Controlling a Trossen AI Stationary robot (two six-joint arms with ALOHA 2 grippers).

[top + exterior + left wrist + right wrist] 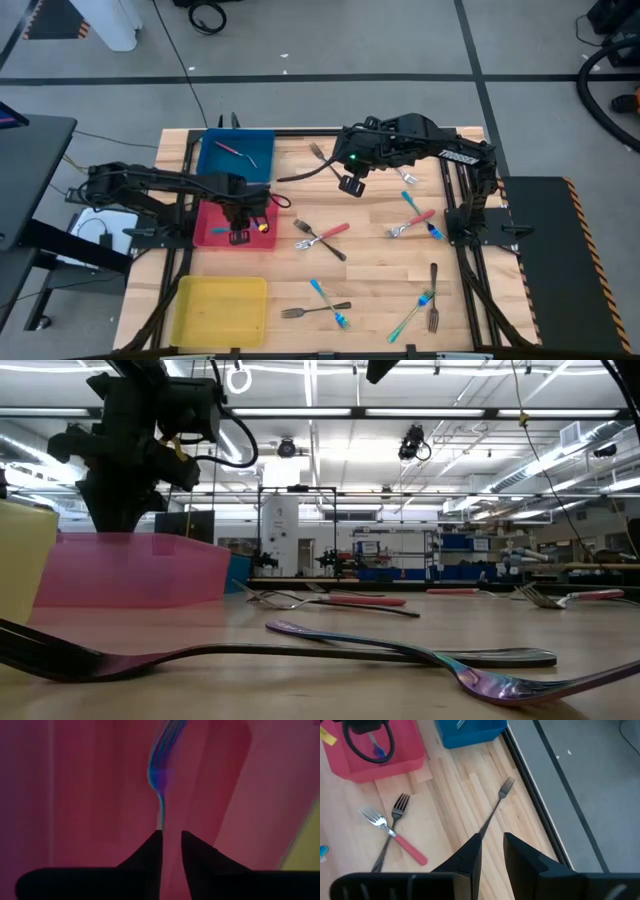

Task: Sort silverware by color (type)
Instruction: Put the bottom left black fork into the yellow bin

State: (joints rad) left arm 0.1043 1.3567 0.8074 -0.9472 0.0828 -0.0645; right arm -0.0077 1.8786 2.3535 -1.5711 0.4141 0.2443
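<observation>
While a blue-tinted fork [161, 780] lies inside the red bin [212, 228], the left gripper [170, 851] hangs just above it, its jaws slightly parted and released. Over the table's far side, the right gripper [492, 851] stands with jaws apart above a dark fork [496, 809] near the table edge [532, 795], gripping nothing. Other forks [322, 236] lie scattered across the open wood between the arms.

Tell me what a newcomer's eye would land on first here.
The three coloured bins at the table's left side: blue bin, red bin, yellow bin. The left gripper hangs over the red bin with nothing between its fingers. Loose forks lie scattered over the wood, and the right gripper hovers above them.
</observation>
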